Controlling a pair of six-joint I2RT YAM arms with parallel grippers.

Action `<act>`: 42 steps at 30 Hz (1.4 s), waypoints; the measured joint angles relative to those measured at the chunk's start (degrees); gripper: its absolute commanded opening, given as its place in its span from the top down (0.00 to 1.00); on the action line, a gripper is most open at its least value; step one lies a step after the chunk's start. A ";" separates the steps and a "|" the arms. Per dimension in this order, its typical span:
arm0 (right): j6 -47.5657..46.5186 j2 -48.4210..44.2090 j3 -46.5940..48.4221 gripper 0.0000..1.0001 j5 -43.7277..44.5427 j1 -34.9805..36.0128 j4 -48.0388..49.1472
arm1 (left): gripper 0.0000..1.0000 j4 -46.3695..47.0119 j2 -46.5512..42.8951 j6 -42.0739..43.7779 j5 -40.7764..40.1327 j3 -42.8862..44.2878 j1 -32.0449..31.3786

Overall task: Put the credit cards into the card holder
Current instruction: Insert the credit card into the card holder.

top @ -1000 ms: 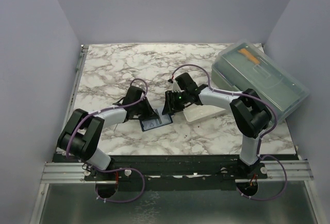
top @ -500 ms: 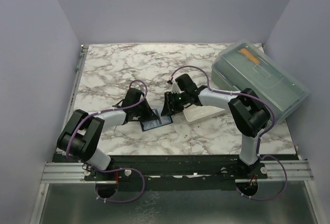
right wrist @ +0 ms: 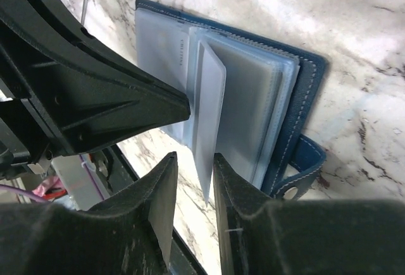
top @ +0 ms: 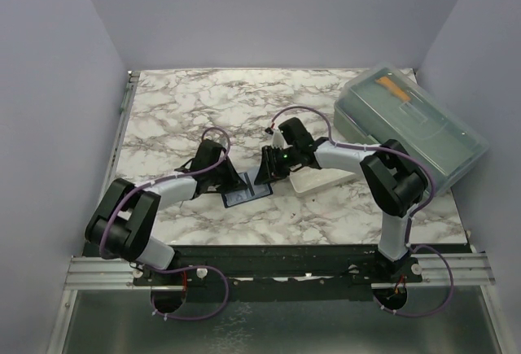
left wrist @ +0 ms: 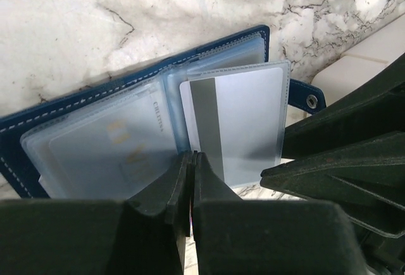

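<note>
Two pincers of mine meet over the card holder (top: 244, 194), which lies open on the marble table (top: 179, 110). My left gripper (left wrist: 192, 158) is pressed nearly shut, its tips at the near edge of the clear sleeves (left wrist: 95, 142). My right gripper (right wrist: 195, 161) is narrowly parted, straddling a raised sleeve (right wrist: 212, 117). A pale striped card (left wrist: 243, 123) sits inside one sleeve.

Around the card holder (top: 242, 194), left hand (left wrist: 193, 159) and right hand (right wrist: 195, 162) crowd; white tray (top: 317, 180) adjoins.
</note>
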 measured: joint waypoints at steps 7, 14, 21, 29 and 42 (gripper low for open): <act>1.31 0.00 0.04 0.58 -2.29 0.98 1.05 | 0.78 -6.16 -6.36 0.02 -0.85 0.07 0.37; 2.12 0.00 1.68 0.52 -2.27 3.41 0.83 | 0.64 -16.85 -19.71 1.11 -3.65 2.45 4.35; 3.04 0.76 7.41 0.47 -3.13 8.46 1.75 | 0.55 -27.10 -31.04 4.61 -9.88 9.11 10.16; 1.70 -0.46 5.49 0.50 -0.50 6.43 -0.37 | 0.56 -27.80 -26.91 5.99 -5.99 12.22 10.47; -0.02 -1.77 1.16 0.58 1.14 -1.42 -2.05 | 0.84 -13.29 -6.58 1.46 5.77 6.08 3.76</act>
